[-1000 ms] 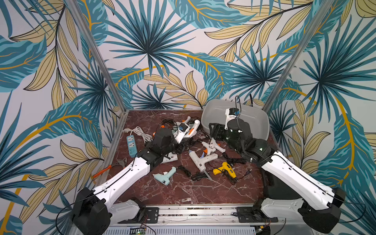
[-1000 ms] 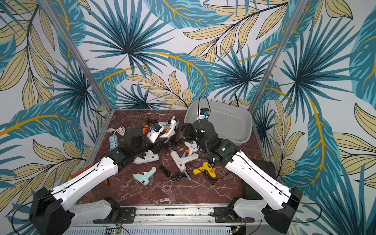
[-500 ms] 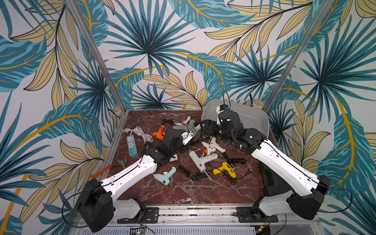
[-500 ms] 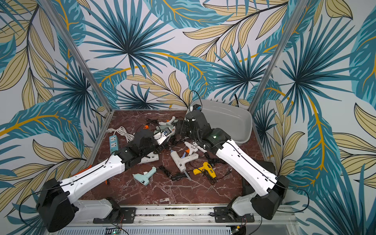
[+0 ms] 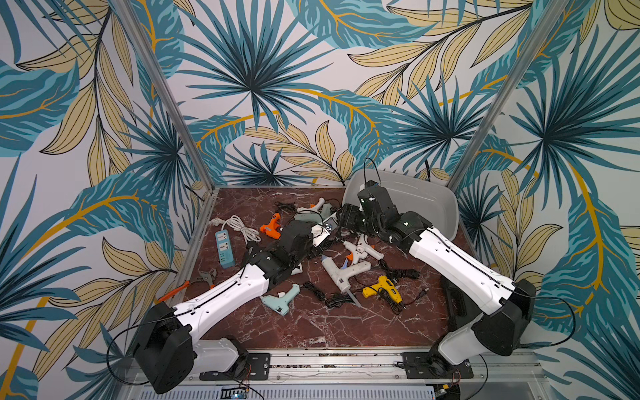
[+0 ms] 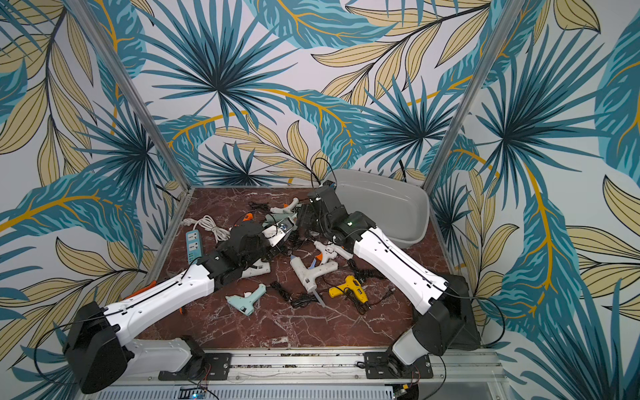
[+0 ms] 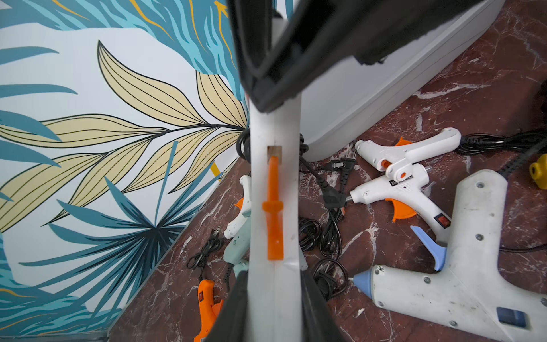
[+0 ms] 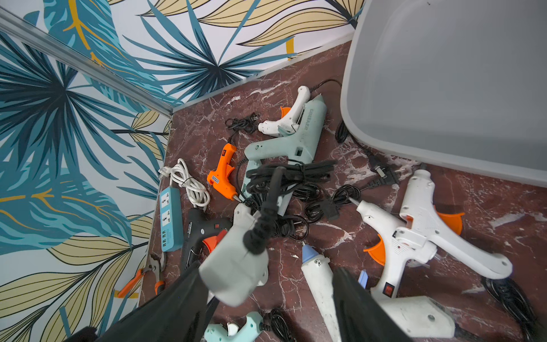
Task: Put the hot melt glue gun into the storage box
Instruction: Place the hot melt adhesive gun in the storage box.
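Note:
My left gripper (image 7: pixel 275 284) is shut on a white hot melt glue gun (image 7: pixel 275 192) with an orange trigger and holds it above the table, near the left wall of the storage box (image 5: pixel 415 194). The box is a light grey tub at the back right. In the right wrist view the gun's handle butt (image 8: pixel 236 266), with its black cord, sits between the spread fingers of my right gripper (image 8: pixel 266 272). It lies close against one finger and well clear of the other. In a top view the two grippers meet at the gun (image 5: pixel 325 230).
Several loose glue guns and black cords lie on the marble table: orange (image 5: pixel 271 227), pale teal (image 5: pixel 282 301), yellow (image 5: pixel 381 289), large white (image 5: pixel 341 273). A blue power strip (image 5: pixel 224 247) and pliers (image 5: pixel 204 278) are at the left, a black case (image 5: pixel 457 304) at the right.
My right arm has swung left from over the storage box to the held glue gun. My left arm has turned the gun nearly on the spot.

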You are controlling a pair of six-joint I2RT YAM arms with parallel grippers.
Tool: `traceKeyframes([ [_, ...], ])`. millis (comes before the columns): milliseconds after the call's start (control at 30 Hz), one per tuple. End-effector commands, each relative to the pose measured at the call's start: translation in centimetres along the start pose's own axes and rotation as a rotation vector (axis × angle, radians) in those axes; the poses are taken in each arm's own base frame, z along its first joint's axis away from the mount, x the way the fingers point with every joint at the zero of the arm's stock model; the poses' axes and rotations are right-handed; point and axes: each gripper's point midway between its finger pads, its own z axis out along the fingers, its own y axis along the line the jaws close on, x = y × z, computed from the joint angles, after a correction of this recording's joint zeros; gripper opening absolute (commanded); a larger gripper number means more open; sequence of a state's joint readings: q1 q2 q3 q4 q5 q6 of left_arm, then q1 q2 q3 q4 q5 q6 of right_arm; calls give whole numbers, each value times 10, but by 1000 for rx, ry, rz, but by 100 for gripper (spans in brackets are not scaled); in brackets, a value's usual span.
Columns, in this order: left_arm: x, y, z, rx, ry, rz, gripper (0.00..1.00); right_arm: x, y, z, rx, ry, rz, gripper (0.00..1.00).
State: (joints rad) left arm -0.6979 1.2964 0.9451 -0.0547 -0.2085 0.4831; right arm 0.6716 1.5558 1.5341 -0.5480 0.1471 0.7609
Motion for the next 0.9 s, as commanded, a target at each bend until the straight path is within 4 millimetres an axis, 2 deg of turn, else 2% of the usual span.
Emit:
traceKeyframes([
  [0, -33, 7, -6, -38, -125, -1, 0, 6, 14, 11, -68, 14, 42, 69],
  [233, -28, 12, -10, -93, -155, -13, 0, -5, 21, 0, -159, -51, 134, 69],
  [433, -32, 18, -18, -134, -206, -19, 0, -7, 15, -8, -153, -68, 167, 70],
  [667, -35, 20, -20, -150, -234, -22, 0, 0, 11, 2, -139, -42, 189, 64],
  [867, -30, 18, -20, -158, -242, -7, 0, -5, 16, 4, -151, -56, 194, 64],
])
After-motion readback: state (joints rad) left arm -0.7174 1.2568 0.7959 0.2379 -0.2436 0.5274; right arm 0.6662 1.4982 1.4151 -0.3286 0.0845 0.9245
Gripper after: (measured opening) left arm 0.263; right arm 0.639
